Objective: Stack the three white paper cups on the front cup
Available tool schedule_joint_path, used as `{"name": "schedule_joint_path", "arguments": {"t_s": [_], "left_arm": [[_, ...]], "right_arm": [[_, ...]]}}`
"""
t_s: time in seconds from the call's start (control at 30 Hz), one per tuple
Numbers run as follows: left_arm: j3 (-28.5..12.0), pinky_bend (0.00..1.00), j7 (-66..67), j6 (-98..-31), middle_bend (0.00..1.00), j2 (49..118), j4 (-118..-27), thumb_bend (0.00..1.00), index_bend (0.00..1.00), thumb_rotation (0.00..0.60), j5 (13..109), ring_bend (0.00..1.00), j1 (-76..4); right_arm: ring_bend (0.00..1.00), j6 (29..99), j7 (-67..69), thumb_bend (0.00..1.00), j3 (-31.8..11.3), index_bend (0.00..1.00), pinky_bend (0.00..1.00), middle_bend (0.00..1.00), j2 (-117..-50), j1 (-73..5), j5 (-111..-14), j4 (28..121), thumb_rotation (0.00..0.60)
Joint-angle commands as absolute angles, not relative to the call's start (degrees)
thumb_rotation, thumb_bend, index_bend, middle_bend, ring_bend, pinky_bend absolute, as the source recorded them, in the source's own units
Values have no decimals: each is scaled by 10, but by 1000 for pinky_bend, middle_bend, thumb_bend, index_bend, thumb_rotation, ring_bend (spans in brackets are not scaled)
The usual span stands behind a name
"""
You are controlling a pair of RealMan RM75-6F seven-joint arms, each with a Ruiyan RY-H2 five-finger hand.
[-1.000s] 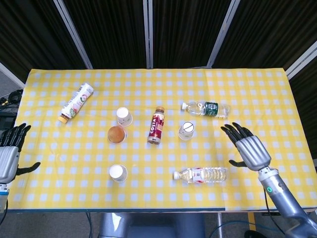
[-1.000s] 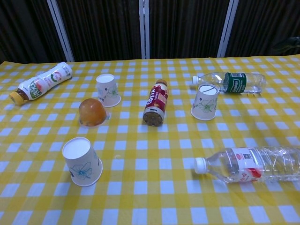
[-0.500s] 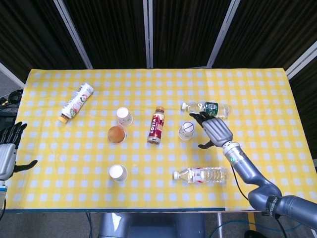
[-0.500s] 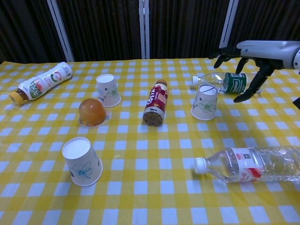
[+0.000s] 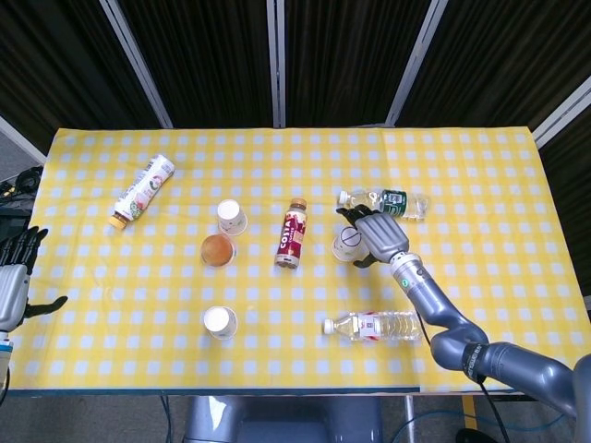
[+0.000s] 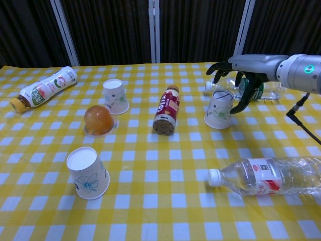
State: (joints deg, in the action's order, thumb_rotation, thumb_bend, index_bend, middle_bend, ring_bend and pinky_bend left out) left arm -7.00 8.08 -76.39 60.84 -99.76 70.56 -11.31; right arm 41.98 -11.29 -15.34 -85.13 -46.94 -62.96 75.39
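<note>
Three white paper cups stand upside down on the yellow checked table. The front cup [image 5: 220,321] [image 6: 88,172] is at the near left. A second cup [image 5: 232,218] [image 6: 115,96] stands behind it. The third cup [image 5: 346,243] [image 6: 219,109] is right of centre. My right hand [image 5: 374,235] [image 6: 242,75] hovers just over and to the right of this third cup, fingers spread around it without closing. At the table's left edge my left hand [image 5: 14,277] is open and holds nothing; only the head view shows it.
An orange dome-shaped cup [image 5: 218,249] [image 6: 98,120] sits between the two left cups. Lying about are a brown bottle [image 5: 292,233] [image 6: 167,109], a green-label water bottle [image 5: 388,202] [image 6: 256,88] behind my right hand, a clear bottle [image 5: 374,325] [image 6: 266,175] and a pink-white bottle [image 5: 143,189] [image 6: 44,88].
My right hand has swept from the right side of the table leftward and forward to the third cup. The left hand has drifted slightly back. No cup has moved.
</note>
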Motion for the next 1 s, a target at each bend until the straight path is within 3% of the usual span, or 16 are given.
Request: {"name": "schedule_joint_path", "arguments": {"t_s": [0.03,0.2,0.4,0.7,0.83,1.0], "left_arm": [[-71,0,81,-762,0,609,-996,16,0,600,703,0,-114],[-71,0,82,-761,0,610,-995,16,0,600,701,0,-115],[-70,0,81,-756,0,612,-992,16,0,600,700,0,-117],[-69,0,80,-758,0,610,-995,16,0,600,704,0,-116],[-67,0,79,-759,0,610,-999,16,0,600,711,0,-117],[-66,0,80,-762,0,609,-1002,16,0,600,714,0,-116]], "right_arm": [[175,425,-138,38,-150,167,313,236,-876,-482,-608,723,600],[241,427,-146,180,-146,268,355,284,-885,-487,-597,714,600],[318,433,-157,272,-134,333,441,359,-893,-491,-602,699,600],[329,468,-123,291,-135,350,456,369,-860,-479,-646,739,600],[329,524,-94,292,-127,350,456,369,-779,-462,-745,840,600],[330,542,-72,292,-111,352,455,370,-728,-460,-823,918,600]]}}
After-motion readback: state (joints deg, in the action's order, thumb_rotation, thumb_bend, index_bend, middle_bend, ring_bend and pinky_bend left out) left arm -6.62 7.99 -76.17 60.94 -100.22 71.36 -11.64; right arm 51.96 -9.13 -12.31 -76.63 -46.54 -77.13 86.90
